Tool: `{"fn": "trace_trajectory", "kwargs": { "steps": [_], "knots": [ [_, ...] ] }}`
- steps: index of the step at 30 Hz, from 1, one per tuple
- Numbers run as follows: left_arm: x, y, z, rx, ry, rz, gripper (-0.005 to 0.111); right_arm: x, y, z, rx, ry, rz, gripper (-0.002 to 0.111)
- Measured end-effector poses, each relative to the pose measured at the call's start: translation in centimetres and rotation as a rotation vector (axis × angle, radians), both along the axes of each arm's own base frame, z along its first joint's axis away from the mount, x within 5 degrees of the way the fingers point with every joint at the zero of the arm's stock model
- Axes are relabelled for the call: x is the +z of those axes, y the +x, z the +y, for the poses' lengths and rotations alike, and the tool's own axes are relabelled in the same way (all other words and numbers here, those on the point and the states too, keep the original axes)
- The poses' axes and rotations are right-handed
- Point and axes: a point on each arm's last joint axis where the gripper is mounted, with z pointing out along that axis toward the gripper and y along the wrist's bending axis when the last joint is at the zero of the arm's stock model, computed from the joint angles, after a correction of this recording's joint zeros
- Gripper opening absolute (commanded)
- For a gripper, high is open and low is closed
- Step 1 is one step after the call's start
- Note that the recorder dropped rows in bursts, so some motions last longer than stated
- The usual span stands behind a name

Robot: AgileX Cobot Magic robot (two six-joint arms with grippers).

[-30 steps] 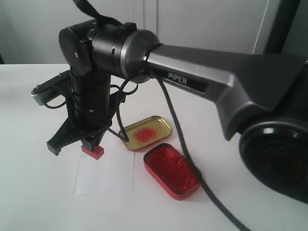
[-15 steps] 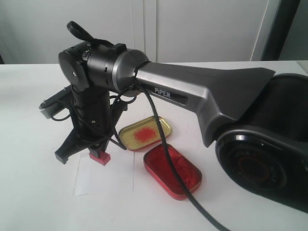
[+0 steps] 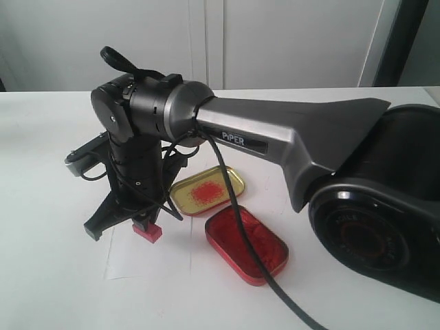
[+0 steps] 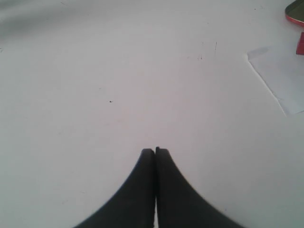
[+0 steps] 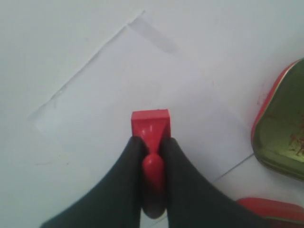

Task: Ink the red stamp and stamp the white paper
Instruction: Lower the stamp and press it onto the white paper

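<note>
1. Nearest us, right of centre, sits the open red tin [image 3: 245, 244], filled with glossy red ink.
2. Left of it the paper [image 3: 137, 262] lies flat on the table [image 3: 48, 289].
3. Over the paper's middle the right claw [image 5: 152, 145] is clamped on the knob of the stamp [image 3: 148, 232], base down; whether it touches the sheet we cannot tell.
4. Just beyond the tin lies the gold lid [image 3: 207, 190], with a red smudge inside.
5. The arm [image 3: 289, 134] above reads "PiPER".
6. The left claw [image 4: 155, 153] is pressed together, empty, over bare table.
</note>
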Motion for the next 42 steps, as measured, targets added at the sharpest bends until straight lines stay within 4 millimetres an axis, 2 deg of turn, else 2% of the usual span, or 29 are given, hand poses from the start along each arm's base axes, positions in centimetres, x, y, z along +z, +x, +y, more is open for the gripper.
{"fn": "trace_trajectory", "kwargs": {
  "steps": [13,17,25,42],
  "knots": [
    [0.0,0.0,0.0,0.0,0.0,0.0,0.0,-0.5,0.3,0.0,-0.007,0.025,-0.01,0.0],
    [0.0,0.0,0.0,0.0,0.0,0.0,0.0,-2.7,0.2,0.0,-0.016,0.014,0.023,0.0],
    [0.0,0.0,0.0,0.0,0.0,0.0,0.0,-4.4,0.1,-0.5,-0.026,0.008,0.039,0.0],
    [0.0,0.0,0.0,0.0,0.0,0.0,0.0,-4.6,-0.1,-0.6,-0.031,0.019,0.041,0.0]
  ]
}}
